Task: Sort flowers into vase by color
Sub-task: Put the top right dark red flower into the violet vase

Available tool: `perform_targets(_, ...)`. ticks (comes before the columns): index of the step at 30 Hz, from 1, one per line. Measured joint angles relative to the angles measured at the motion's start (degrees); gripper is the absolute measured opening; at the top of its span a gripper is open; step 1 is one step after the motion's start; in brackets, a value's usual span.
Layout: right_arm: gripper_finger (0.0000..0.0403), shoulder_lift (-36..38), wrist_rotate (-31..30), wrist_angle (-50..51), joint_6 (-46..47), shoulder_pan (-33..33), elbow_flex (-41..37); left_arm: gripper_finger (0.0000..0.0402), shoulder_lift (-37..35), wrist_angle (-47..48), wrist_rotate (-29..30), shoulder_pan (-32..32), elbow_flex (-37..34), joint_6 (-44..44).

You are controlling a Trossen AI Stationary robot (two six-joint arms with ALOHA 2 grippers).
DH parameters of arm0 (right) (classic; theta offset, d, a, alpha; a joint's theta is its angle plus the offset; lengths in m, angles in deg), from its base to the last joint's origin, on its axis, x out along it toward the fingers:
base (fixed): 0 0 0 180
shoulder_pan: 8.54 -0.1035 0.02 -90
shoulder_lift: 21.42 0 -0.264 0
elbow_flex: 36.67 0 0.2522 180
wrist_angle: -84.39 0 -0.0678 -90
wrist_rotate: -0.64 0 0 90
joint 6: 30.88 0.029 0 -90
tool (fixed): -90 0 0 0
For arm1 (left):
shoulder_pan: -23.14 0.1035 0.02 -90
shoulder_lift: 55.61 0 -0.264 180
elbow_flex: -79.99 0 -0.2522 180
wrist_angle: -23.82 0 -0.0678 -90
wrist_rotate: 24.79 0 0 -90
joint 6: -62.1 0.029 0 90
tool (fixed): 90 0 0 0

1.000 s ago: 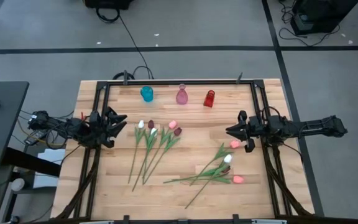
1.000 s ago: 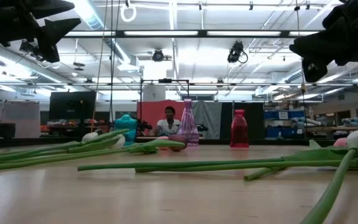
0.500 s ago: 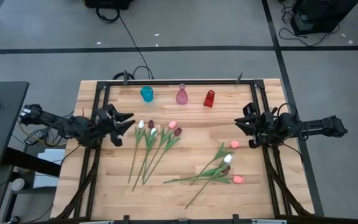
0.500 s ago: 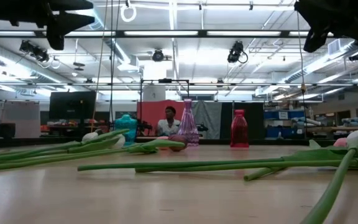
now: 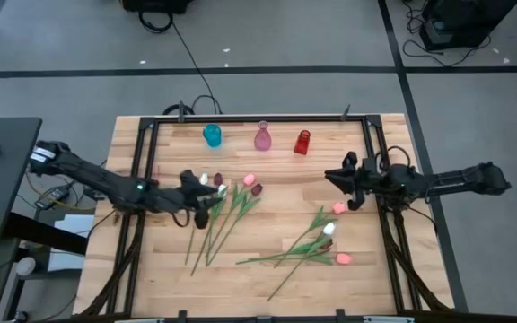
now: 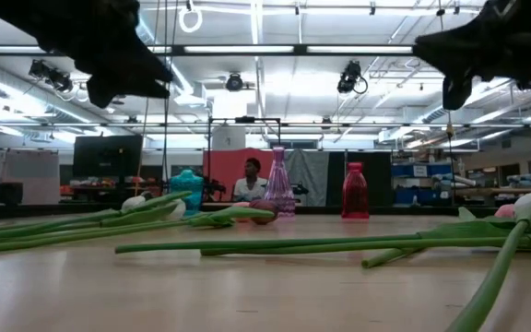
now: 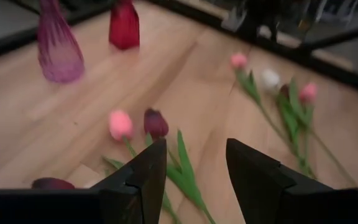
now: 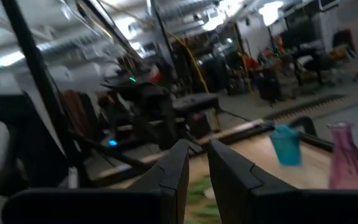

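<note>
Two loose groups of tulips lie flat on the wooden table. The left group [image 5: 215, 211] has white, maroon and pink heads; the right group [image 5: 317, 240] has pink, white and maroon heads. My left gripper [image 5: 210, 201] is open and hovers over the left group's heads; in its wrist view [image 7: 194, 167] a pink bud [image 7: 120, 124] and a maroon bud [image 7: 156, 122] lie just ahead. My right gripper [image 5: 333, 178] is open by a narrow gap [image 8: 198, 163], up in the air beyond the right group.
Three small vases stand in a row near the far edge: teal [image 5: 212, 135], pink [image 5: 263, 137] and red [image 5: 302, 142]. A black frame [image 5: 258, 117] runs round the table. In the low view, a person [image 6: 250, 181] sits in the room behind.
My left arm has reached out from the table's left edge toward the right and now hangs over the heads of the left tulip group, staying open. My right gripper drew back toward the right edge, then came forward again a little farther toward the far side. The flowers have not moved.
</note>
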Motion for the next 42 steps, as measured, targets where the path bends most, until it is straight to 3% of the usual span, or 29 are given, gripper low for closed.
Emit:
perform_targets(4,0.0075,-5.44,2.6,-0.01,-2.1,2.12,2.89,0.0171,8.74,0.03,-0.86,0.84,3.73,-1.52)
perform_targets(8,0.0075,-9.32,6.96,0.01,-3.96,3.52,4.85,0.0171,17.01,-0.01,-6.32,3.45,7.77,-4.26)
perform_targets(13,0.0075,-13.55,5.01,0.09,-4.9,4.24,5.22,0.0171,27.51,0.2,-13.73,5.84,13.79,-7.18)
perform_targets(16,0.0075,-15.58,2.92,-0.03,-6.63,4.24,5.22,0.0171,33.27,4.68,-17.13,6.34,18.56,-8.76)
perform_targets(20,0.0075,-17.22,2.79,-2.19,-9.99,4.24,5.22,0.0171,38.93,17.82,-18.72,6.36,26.53,-11.93)
perform_targets(23,0.0075,-17.88,2.8,-3.27,-12.33,4.2,5.22,0.0171,42.11,29.49,-18.47,6.38,32.61,-14.16)
perform_targets(27,0.0075,-17.86,2.82,-3.42,-13.55,4.2,5.22,0.0171,46.67,37.03,-18.53,6.36,38.34,-15.02)
perform_targets(38,0.0075,-18.49,3.06,-3.46,-13.71,4.16,5.2,0.017,51.91,39.6,-21.87,6.38,41.27,-15.2)
perform_targets(42,0.0075,-18.49,3.14,-3.46,-13.71,4.16,5.2,0.0146,51.91,39.27,-22.79,6.81,39.92,-15.31)
